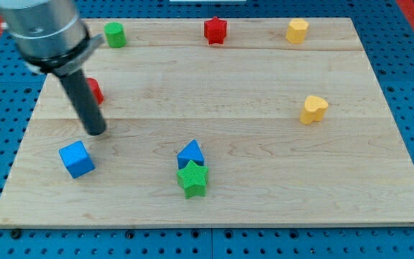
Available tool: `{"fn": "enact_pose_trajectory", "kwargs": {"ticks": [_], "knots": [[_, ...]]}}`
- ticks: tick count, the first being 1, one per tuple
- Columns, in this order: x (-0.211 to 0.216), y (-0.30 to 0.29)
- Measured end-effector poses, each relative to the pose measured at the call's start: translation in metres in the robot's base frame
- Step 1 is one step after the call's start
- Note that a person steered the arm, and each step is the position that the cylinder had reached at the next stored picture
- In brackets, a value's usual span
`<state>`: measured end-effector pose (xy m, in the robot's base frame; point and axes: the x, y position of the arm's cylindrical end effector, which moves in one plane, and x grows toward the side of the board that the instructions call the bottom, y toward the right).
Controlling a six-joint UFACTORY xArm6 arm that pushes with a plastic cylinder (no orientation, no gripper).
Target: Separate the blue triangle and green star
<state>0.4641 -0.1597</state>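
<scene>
While my tip [96,132], a bare rod gripping nothing, moved, the touching blue triangle [190,153] and green star [192,178] lay at four o'clock.

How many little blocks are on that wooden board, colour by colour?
Blue: 2, the blue cube and blue triangle
Green: 2, the green star and green cylinder
Red: 2, the red star and a red block partly behind the rod
Yellow: 2, the top yellow block and yellow heart
Total: 8
</scene>
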Motion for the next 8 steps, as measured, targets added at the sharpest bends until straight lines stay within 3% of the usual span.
{"fn": "enact_pose_trajectory", "kwargs": {"ticks": [5,7,8], "knots": [[0.027,0.017],[0.031,0.073],[0.053,0.077]]}}
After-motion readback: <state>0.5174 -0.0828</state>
